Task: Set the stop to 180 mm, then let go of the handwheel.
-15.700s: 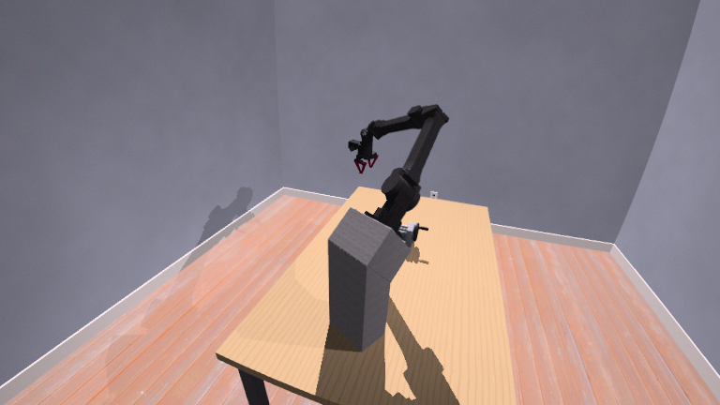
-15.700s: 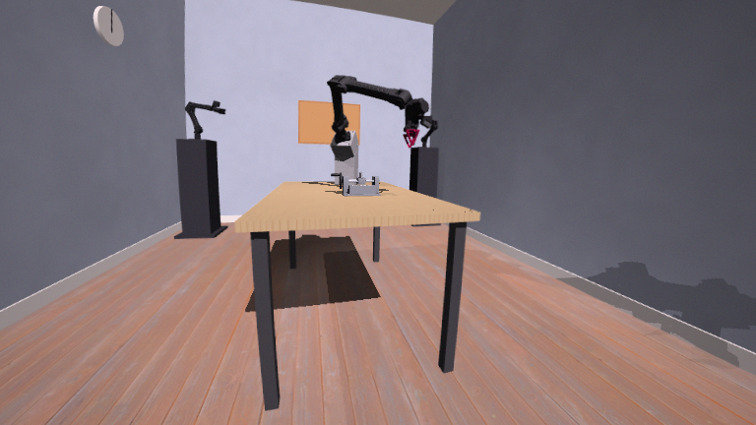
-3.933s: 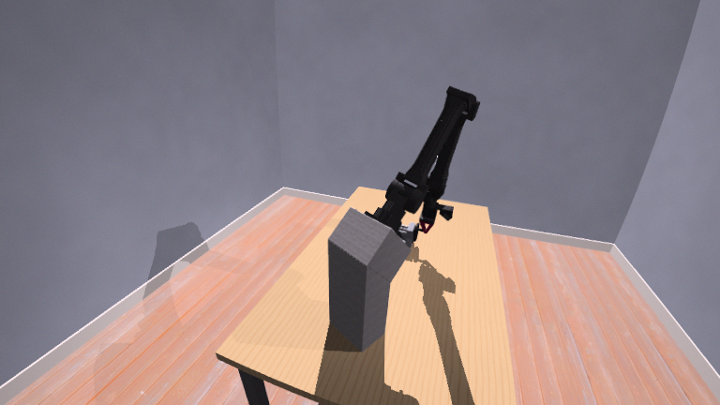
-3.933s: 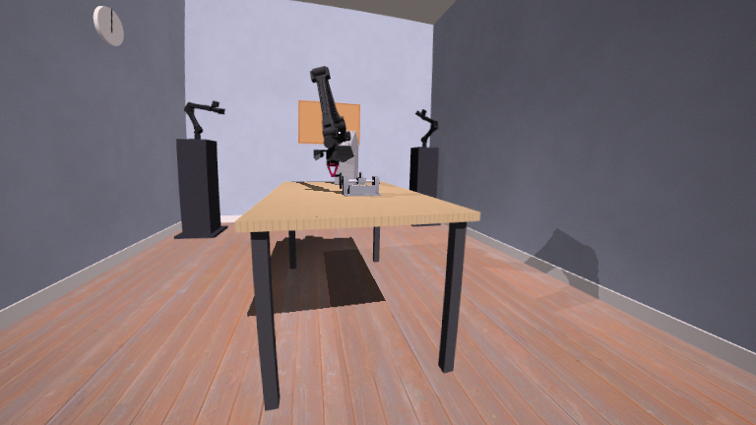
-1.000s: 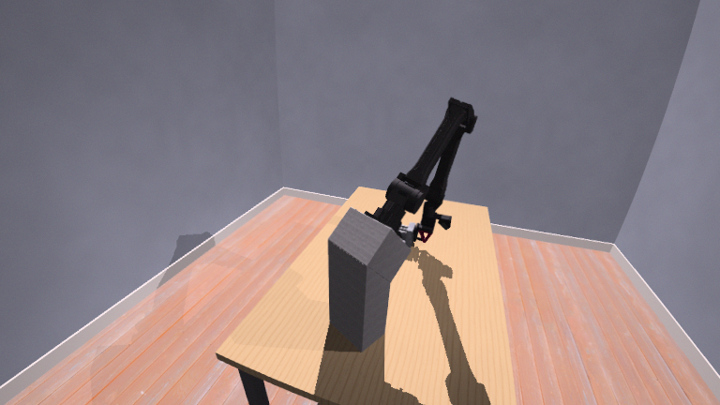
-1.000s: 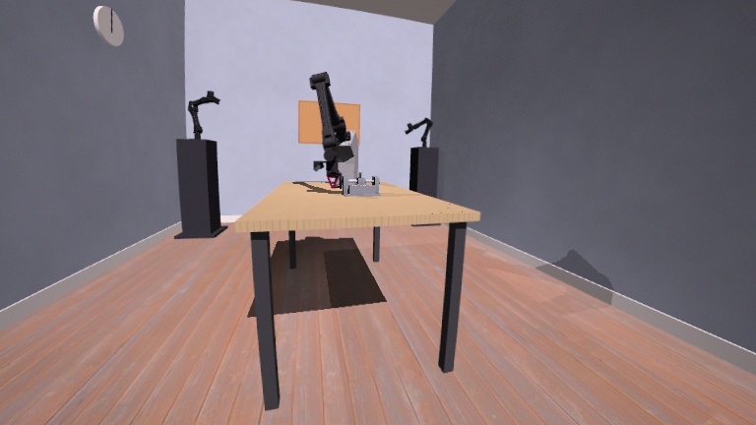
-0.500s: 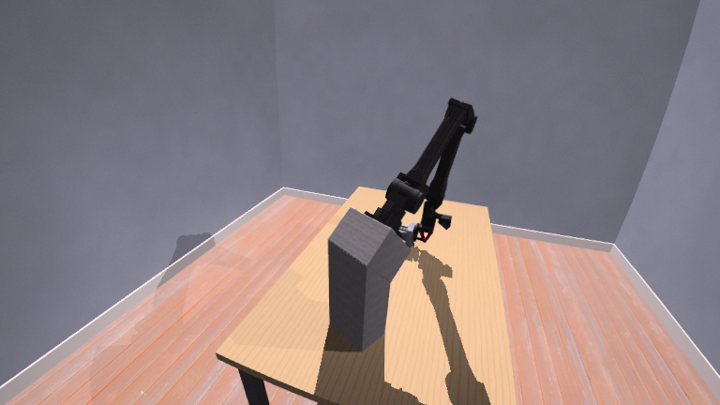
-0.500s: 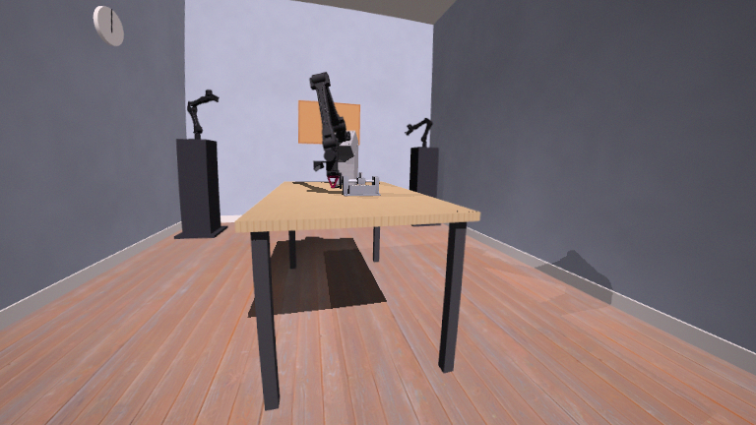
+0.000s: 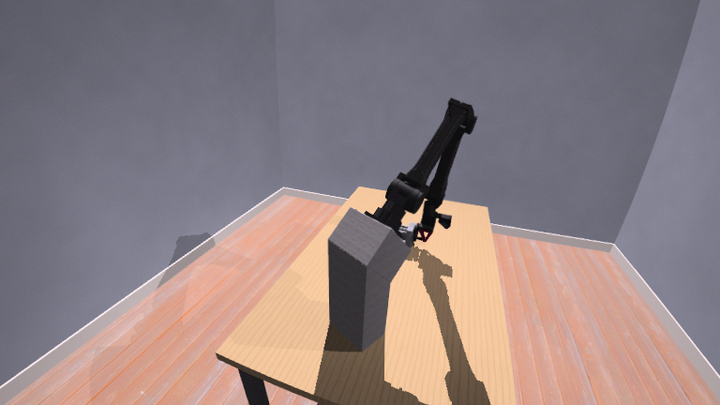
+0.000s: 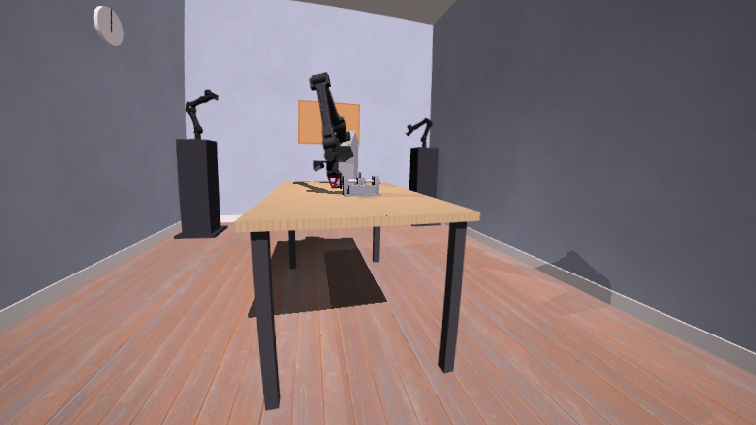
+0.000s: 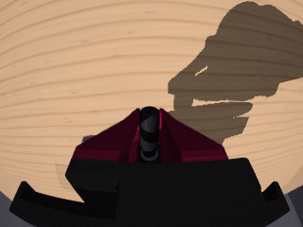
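Note:
The stop fixture (image 10: 361, 186) is a small grey rail unit on the far part of the wooden table. Its handwheel (image 10: 342, 180) is grey, with a dark handle, and sits at the fixture's left end. In the wrist view the handwheel's dark handle shows between my dark red fingers. My gripper (image 11: 150, 114) is shut on the handwheel. In the top view the gripper (image 9: 422, 232) is low over the table, and the fixture is mostly hidden behind a grey block. The scale reading is too small to tell.
A tall grey block (image 9: 362, 278) stands on the table (image 9: 389, 305) in front of the fixture in the top view. Two black pedestals (image 10: 195, 186) (image 10: 423, 170) with small arms stand by the back wall. The arm's shadow falls across the table.

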`<state>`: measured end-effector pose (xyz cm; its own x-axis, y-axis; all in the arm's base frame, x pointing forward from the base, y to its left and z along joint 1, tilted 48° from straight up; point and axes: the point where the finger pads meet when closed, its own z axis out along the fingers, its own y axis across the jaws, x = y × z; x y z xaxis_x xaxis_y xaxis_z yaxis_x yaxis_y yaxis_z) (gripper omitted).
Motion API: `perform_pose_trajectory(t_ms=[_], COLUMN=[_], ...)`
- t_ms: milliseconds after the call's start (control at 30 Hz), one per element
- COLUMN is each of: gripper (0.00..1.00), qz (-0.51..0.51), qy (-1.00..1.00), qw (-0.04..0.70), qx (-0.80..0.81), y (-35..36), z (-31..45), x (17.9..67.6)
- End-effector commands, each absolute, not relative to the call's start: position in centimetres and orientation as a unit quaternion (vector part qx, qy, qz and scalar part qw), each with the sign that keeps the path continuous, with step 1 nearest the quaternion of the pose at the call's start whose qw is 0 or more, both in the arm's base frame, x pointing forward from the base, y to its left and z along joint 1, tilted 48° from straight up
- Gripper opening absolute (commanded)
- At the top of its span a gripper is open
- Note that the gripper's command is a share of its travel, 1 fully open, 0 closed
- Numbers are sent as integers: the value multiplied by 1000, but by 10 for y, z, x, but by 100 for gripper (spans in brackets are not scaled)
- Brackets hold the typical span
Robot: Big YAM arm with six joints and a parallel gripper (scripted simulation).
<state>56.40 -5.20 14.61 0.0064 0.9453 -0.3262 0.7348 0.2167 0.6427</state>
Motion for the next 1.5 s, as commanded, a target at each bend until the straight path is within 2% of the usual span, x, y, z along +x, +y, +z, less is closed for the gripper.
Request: perform_pose_trajectory(t_ms=[0,1467], gripper=[6,6], qz=[171,184], qy=[684,675], qw=[382,397], qx=[598,594], y=[-37,-28], z=[174,225], x=[591,590])
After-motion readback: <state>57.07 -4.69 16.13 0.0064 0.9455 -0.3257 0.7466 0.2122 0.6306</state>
